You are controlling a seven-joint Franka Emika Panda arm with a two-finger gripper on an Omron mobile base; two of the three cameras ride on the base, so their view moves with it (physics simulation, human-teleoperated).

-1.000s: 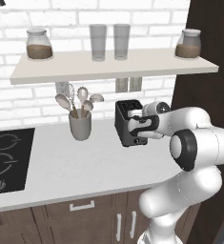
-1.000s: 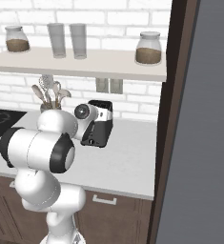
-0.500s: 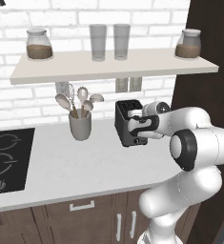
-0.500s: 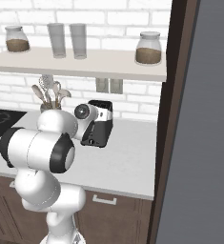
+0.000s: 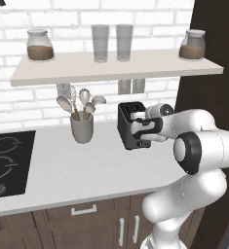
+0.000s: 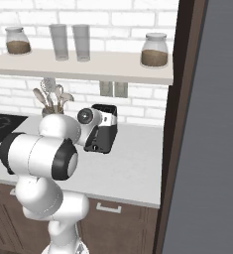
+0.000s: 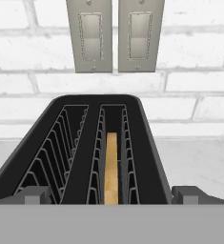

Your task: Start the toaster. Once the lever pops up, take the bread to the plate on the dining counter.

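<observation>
Black toaster [image 7: 104, 143] in front of spread jaws, bread [image 7: 111, 167] inside; utensil crock [image 5: 82, 127] well left.

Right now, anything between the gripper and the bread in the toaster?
Nothing visible. The gripper sits at the near end of the toaster, fingertips spread either side of the right-hand slot. The bread stands sunk in the right-hand slot, open above.
</observation>
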